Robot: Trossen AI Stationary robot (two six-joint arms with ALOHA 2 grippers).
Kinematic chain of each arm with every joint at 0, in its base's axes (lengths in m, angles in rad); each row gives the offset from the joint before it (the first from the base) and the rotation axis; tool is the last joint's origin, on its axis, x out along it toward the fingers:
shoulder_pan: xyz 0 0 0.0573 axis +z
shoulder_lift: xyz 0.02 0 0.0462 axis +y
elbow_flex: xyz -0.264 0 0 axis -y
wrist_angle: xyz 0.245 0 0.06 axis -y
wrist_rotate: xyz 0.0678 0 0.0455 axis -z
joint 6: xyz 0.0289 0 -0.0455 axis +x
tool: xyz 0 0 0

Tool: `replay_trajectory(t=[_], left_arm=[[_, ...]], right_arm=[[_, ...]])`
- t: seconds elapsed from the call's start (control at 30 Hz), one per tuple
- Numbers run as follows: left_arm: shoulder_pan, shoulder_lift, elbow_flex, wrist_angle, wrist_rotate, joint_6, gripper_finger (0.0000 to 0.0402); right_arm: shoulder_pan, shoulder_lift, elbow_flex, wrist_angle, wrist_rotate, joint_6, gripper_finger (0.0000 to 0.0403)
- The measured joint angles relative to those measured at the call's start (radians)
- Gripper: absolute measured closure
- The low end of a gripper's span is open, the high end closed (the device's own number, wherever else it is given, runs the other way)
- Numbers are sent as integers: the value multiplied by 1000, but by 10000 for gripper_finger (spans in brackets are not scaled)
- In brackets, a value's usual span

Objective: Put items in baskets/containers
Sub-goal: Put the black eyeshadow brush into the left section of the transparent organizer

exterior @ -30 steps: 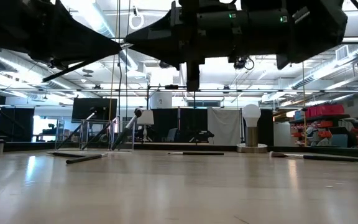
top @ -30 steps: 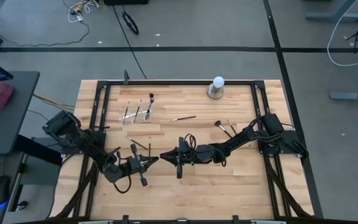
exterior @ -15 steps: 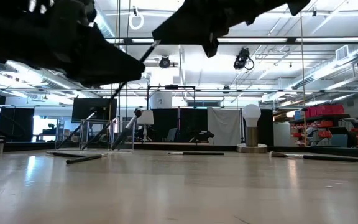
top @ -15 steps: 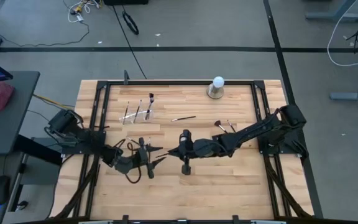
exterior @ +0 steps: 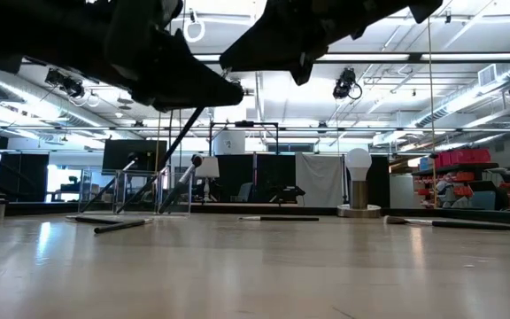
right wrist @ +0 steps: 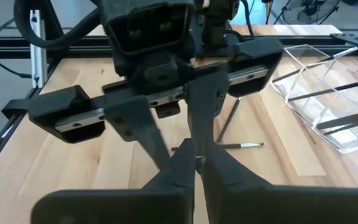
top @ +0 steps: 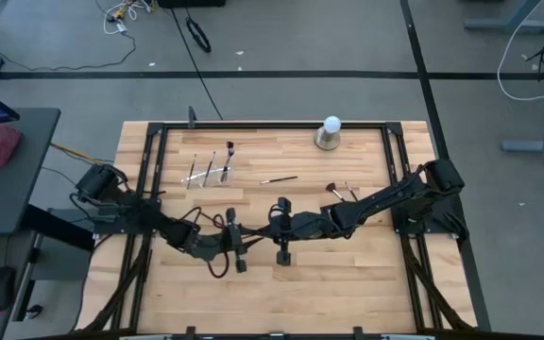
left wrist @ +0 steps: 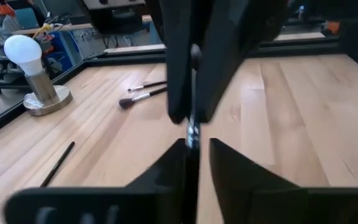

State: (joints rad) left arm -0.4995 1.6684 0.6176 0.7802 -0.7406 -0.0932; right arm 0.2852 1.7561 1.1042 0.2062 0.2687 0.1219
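- The right hand (top: 263, 233) hovers mid-table with its fingers pressed together on a thin brush (left wrist: 192, 130).
- The left hand (top: 251, 236) faces it tip to tip, with a finger on each side of the same brush. I cannot tell whether it is gripping yet.
- This looks like a hand-over. The left hand should close firmly on the handle before the right lets go, or the brush will drop.
- The clear holder (top: 208, 170) stands at about 11 o'clock from the hands, with a few brushes already in it.
- The brush should go in handle first, upright, into a free compartment.
- Loose brushes (top: 279, 178) still lie at 12 and 2 o'clock.
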Motion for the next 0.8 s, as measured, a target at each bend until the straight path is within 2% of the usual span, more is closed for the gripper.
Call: replay_trajectory(t=[0.13,0.27,0.4,0.5,0.6,0.8], left_arm=[[0,0,5,-5,2,0,386],[-1,0,3,-32,-16,-49,387],[9,-50,-51,-75,-38,-113,387],[41,-159,-134,-75,-44,-157,387],[95,-310,-221,-75,-101,-152,387],[260,-623,-328,-75,-144,31,387]], right_arm=[[1,0,0,-7,-6,5,386],[1,-13,1,-81,31,5,354],[22,-66,1,-195,163,24,316],[48,-98,-3,-258,274,38,296],[76,-109,-28,-251,357,43,285],[98,-100,-65,-248,408,84,286]])
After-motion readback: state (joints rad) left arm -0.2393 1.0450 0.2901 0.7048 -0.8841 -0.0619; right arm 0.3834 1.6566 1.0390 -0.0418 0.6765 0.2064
